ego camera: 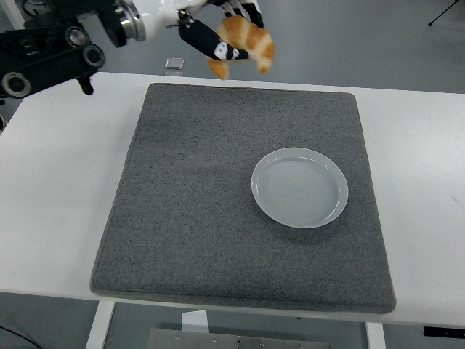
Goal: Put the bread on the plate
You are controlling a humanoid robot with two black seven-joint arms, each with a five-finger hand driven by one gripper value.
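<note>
My left hand (225, 33) is shut on the bread (248, 45), a golden-brown croissant. It holds the bread high in the air near the picture's top, above the far edge of the grey mat (182, 211). The white round plate (299, 187) lies on the mat's right half, well below and to the right of the bread in the picture. The plate holds nothing. The right arm is out of view.
The grey mat covers most of the white table (51, 182). A small clear object (174, 63) sits beyond the table's far edge. A dark bin (33, 6) stands on the floor at top left.
</note>
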